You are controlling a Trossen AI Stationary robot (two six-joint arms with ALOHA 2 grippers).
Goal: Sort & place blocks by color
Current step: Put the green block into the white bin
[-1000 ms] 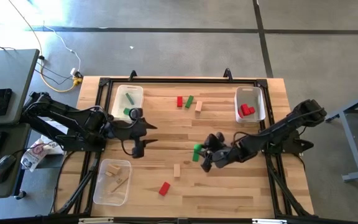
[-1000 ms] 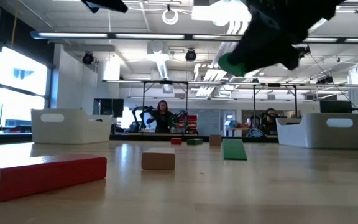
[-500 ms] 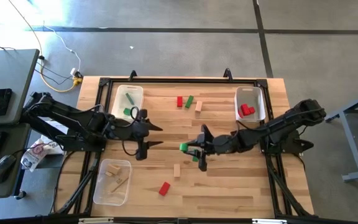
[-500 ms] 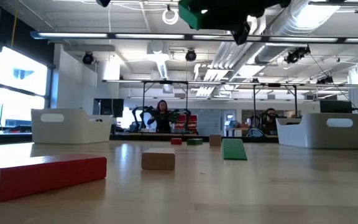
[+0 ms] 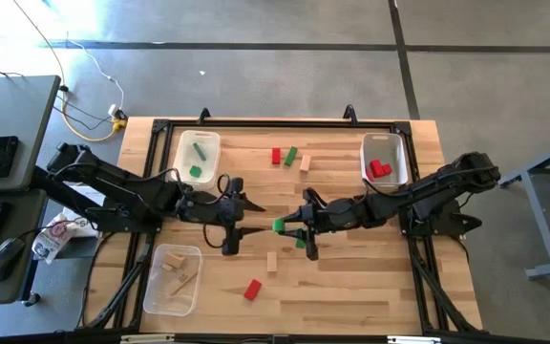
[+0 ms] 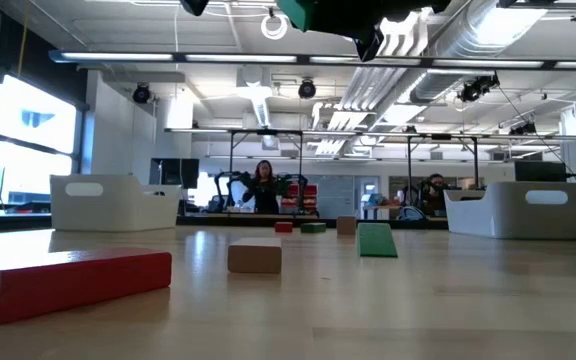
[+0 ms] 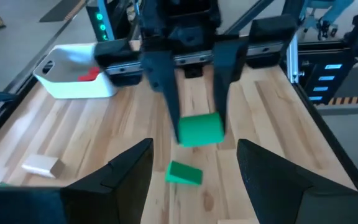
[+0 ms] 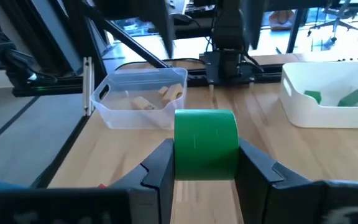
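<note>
My right gripper (image 5: 292, 226) is shut on a green round-sided block (image 8: 206, 144) and holds it above the table's middle. It also shows in the left wrist view (image 7: 197, 129) and at the top of the low view (image 6: 298, 12). My left gripper (image 5: 243, 227) is open and empty. It faces the block from the table's left, a short gap away, with its fingers (image 7: 126, 177) standing wide. A second green block (image 5: 301, 241) lies flat on the table below my right gripper. My right gripper pinches the green block by two opposite sides (image 8: 178, 149) between its two fingers. The fingers come level from the table's right and point toward the left. The block is lifted clear of the table and sticks out past the fingertips.
A white bin with green blocks (image 5: 197, 156) stands far left, a white bin with red blocks (image 5: 383, 161) far right, and a clear bin with wooden blocks (image 5: 173, 277) near left. Loose on the table lie a red block (image 5: 252, 289), a wooden block (image 5: 272, 261) and three blocks (image 5: 290, 156) at the far middle.
My right gripper has risen and gone toward the table's left with the green block, which is now lifted well clear of the table. My left gripper has gone toward the table's right, toward the held block, and stays open.
</note>
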